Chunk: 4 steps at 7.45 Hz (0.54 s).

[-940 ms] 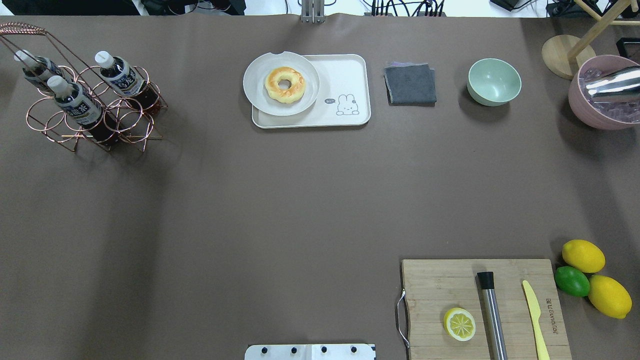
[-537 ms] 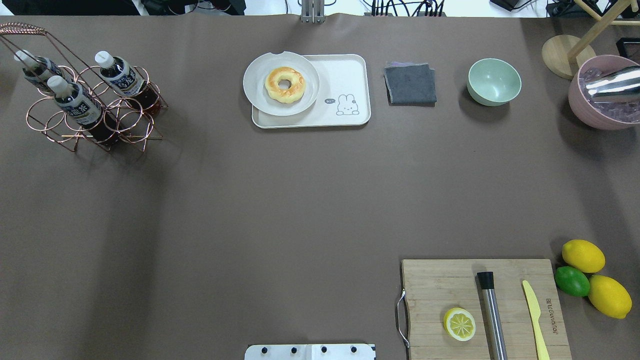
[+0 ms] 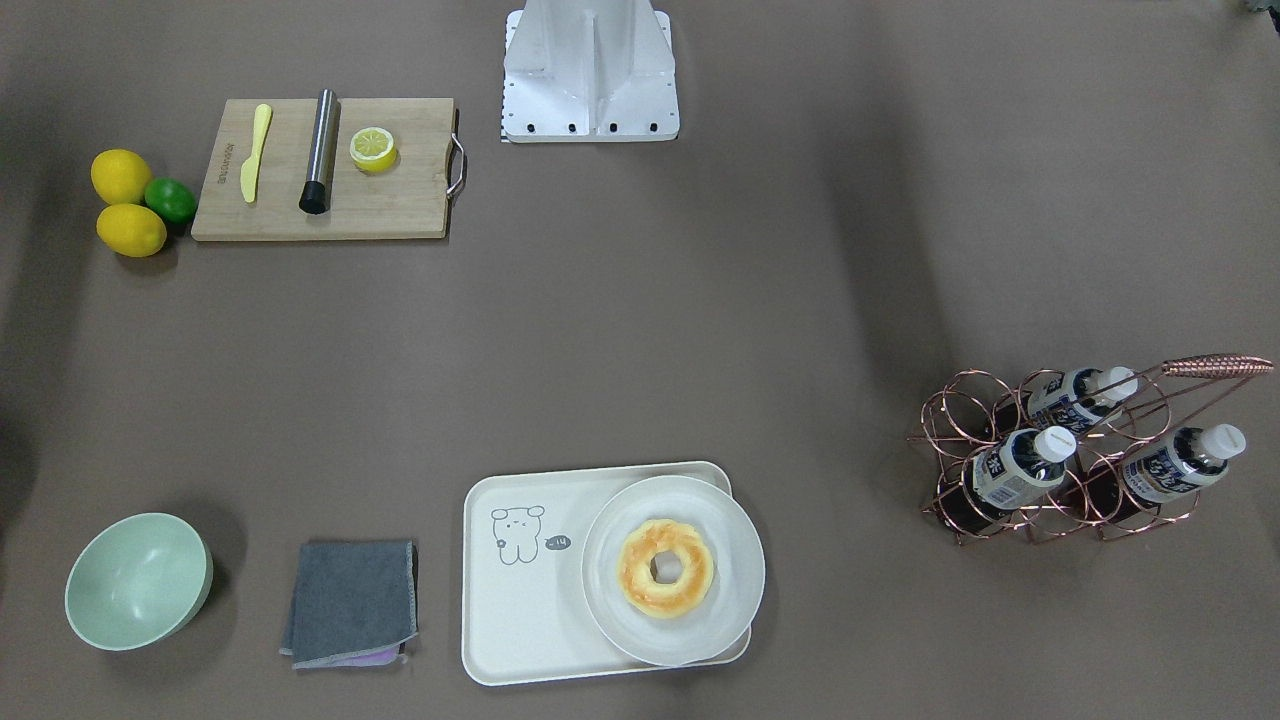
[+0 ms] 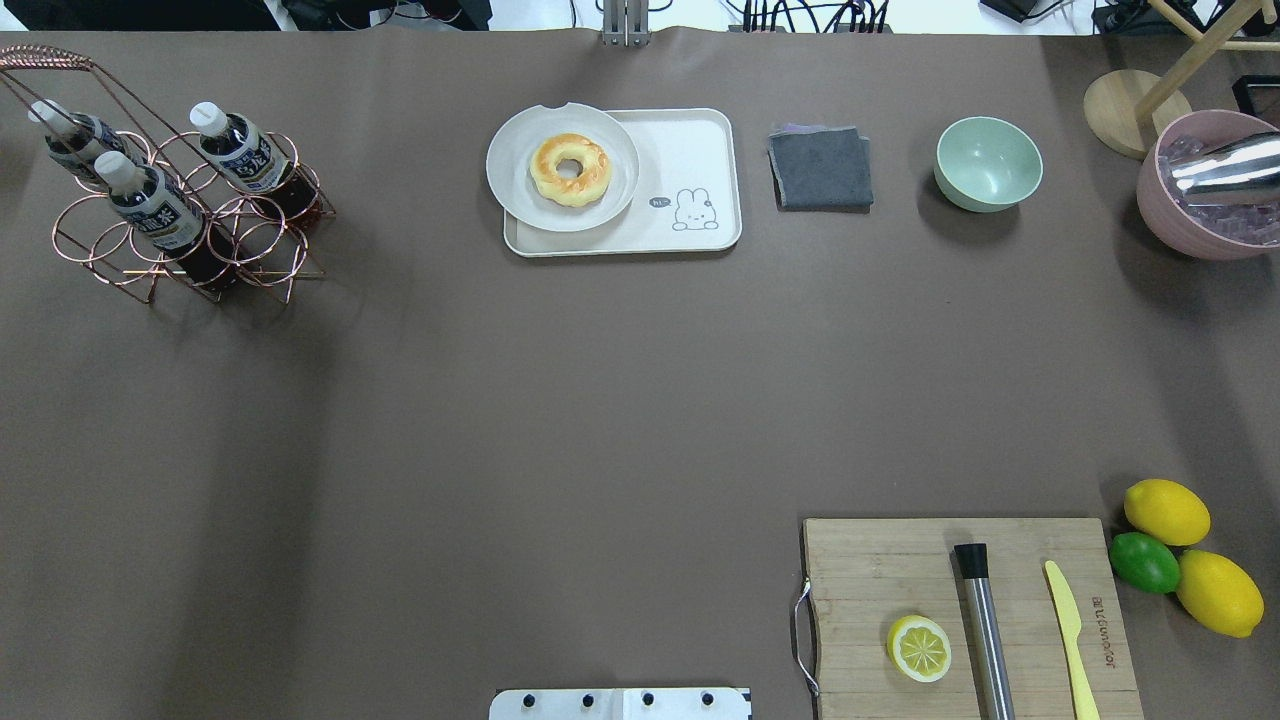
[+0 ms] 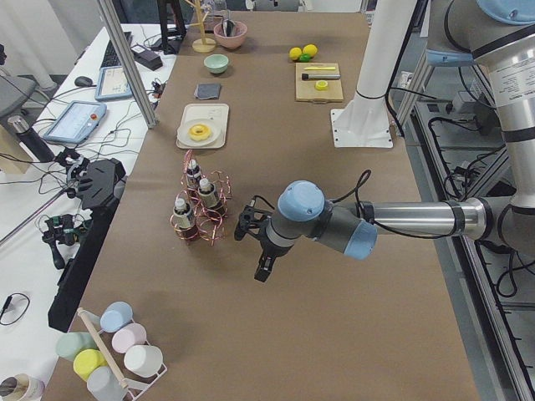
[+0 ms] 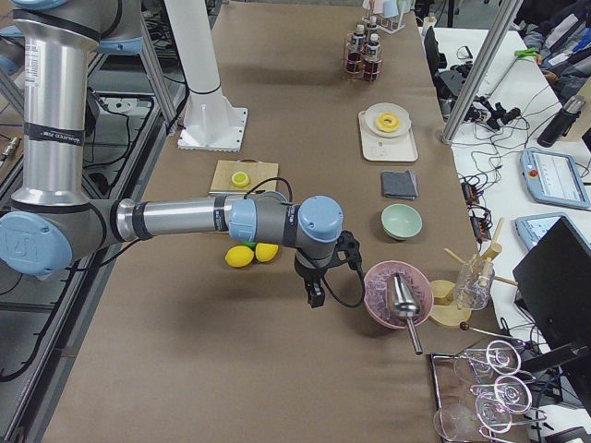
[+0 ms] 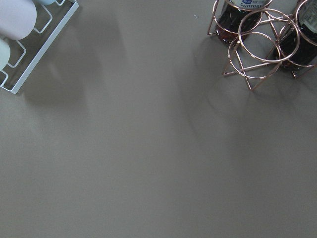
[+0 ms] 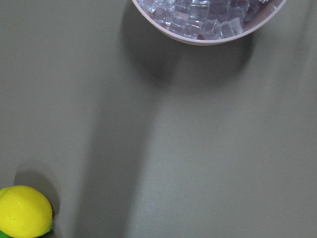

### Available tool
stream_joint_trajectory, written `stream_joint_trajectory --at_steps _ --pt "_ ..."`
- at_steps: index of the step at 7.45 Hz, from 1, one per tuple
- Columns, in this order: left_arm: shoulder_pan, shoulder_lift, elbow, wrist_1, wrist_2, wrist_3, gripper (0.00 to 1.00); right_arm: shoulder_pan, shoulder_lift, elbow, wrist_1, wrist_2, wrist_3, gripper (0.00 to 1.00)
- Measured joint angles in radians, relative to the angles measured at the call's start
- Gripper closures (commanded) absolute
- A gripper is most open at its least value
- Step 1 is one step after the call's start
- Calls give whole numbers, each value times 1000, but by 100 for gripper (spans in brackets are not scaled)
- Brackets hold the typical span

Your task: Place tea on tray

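Three tea bottles stand in a copper wire rack (image 4: 190, 245) at the table's far left: one (image 4: 232, 145), one (image 4: 150, 200) and one (image 4: 70, 130). They also show in the front view (image 3: 1020, 465). The left wrist view shows two bottle bases (image 7: 237, 20) at its top right. The cream tray (image 4: 690, 160) lies at the far middle, with a white plate (image 4: 515, 180) and a donut (image 4: 570, 168) on its left part. My left gripper (image 5: 263, 271) hovers over bare table near the rack. My right gripper (image 6: 314, 295) hovers beside the pink ice bowl (image 6: 392, 295). Both are open.
A grey cloth (image 4: 820, 168) and a green bowl (image 4: 988, 163) lie right of the tray. A wooden cutting board (image 4: 900, 570) at the near right carries a lemon half, a steel muddler and a yellow knife. Two lemons and a lime (image 4: 1145, 562) lie beside it.
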Motion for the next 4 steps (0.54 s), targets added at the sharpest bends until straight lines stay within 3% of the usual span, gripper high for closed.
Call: stream_joint_trajectory --at_steps 4 --pt "15 -1 8 8 -47 -5 3 0 5 2 0 2 5 0"
